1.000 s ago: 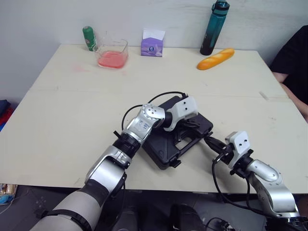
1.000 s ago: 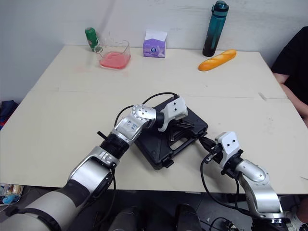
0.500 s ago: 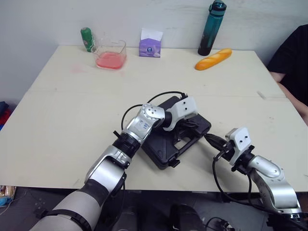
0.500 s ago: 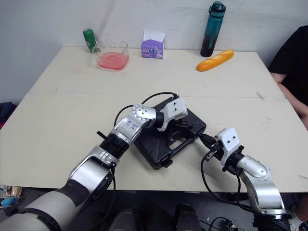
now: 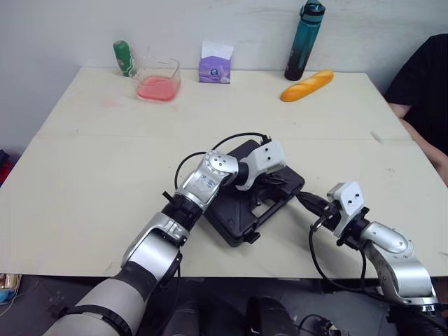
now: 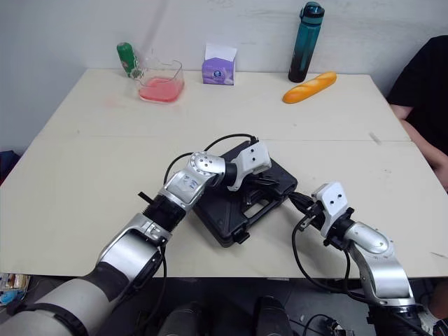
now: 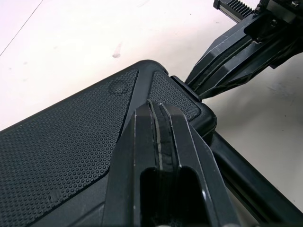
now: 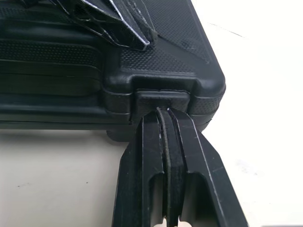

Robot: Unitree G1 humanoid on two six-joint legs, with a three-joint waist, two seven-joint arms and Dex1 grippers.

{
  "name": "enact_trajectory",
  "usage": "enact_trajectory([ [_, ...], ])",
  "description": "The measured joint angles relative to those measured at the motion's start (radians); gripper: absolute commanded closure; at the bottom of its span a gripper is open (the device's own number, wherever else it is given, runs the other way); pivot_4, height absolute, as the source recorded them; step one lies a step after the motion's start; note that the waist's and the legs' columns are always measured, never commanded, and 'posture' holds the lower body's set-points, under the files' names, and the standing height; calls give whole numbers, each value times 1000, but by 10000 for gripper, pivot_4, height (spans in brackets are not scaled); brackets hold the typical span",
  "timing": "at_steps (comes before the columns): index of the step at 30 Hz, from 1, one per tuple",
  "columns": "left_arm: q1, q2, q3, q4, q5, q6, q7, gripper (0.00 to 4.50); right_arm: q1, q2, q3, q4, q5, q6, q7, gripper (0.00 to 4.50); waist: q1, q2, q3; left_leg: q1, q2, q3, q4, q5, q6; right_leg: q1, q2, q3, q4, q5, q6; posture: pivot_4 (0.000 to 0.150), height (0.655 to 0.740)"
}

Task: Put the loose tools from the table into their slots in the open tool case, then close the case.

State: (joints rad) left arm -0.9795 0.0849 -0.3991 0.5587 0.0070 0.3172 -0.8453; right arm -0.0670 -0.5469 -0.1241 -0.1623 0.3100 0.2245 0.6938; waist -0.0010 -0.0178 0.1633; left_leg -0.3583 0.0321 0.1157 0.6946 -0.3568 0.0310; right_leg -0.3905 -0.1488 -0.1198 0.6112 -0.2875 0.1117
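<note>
The black tool case (image 5: pixel 236 218) lies with its lid shut near the table's front edge. My left gripper (image 7: pixel 158 106) is shut, and its tips press on the textured lid (image 7: pixel 80 132) near the case's right corner. My right gripper (image 8: pixel 164 112) is also shut, and its tips touch the latch tab (image 8: pixel 163 97) on that corner's side wall. In the left eye view the right gripper (image 5: pixel 305 202) reaches the case from the right, and the left gripper (image 5: pixel 281 183) lies across the lid. I see no loose tools on the table.
Along the table's far edge stand a green can (image 5: pixel 123 57), a clear container of pink stuff (image 5: pixel 157 77), a purple box (image 5: pixel 215 63) and a teal bottle (image 5: pixel 299 40). A bread roll (image 5: pixel 306 85) lies beside the bottle. A person in black (image 5: pixel 423 91) sits at the right edge.
The camera has shifted a little. Both grippers have stayed at the case's right corner, and the case has not moved.
</note>
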Motion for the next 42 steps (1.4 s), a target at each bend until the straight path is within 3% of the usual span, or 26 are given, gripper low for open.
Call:
enact_trajectory([
  [12, 37, 4, 20, -48, -2, -24, 6, 45000, -4, -2, -2, -1, 0, 15, 12, 44650, -1, 0, 0, 1, 0, 0, -3, 0, -3, -1, 0, 6, -2, 0, 0, 1500, 7400],
  [17, 85, 15, 55, -130, -23, -58, -5, 45000, 39, -46, -35, -25, 15, 13, 46, 44650, 5, 8, 5, -3, -1, 0, -7, 2, -5, -4, 1, 4, -6, 0, 0, 1500, 7400],
  [22, 143, 109, 112, -325, -94, -30, -68, 45000, 144, -101, -119, -60, 57, 10, 100, 44650, 7, 14, 13, -13, -2, 2, -9, 5, -4, -11, 6, -4, -4, 1, 1, 1500, 7400],
  [32, 300, 318, 195, -671, -244, -1, -207, 45000, 291, -112, -152, -148, 116, -49, 232, 44650, 20, 15, 14, -12, -3, 2, -9, 6, -2, -10, 8, -2, -8, 2, 4, 1500, 7400],
  [37, 413, 412, 226, -811, -298, 53, -221, 45000, 373, -104, -106, -204, 114, -95, 270, 44650, 25, 15, 14, -11, -2, 1, -9, 6, -3, -9, 9, -1, -9, 2, 4, 1500, 7400],
  [42, 451, 431, 215, -825, -291, 87, -193, 45000, 372, -104, -14, -224, 99, -119, 300, 44650, 25, 15, 14, -10, -3, 1, -9, 6, -2, -9, 8, 0, -9, 3, 4, 1500, 7400],
])
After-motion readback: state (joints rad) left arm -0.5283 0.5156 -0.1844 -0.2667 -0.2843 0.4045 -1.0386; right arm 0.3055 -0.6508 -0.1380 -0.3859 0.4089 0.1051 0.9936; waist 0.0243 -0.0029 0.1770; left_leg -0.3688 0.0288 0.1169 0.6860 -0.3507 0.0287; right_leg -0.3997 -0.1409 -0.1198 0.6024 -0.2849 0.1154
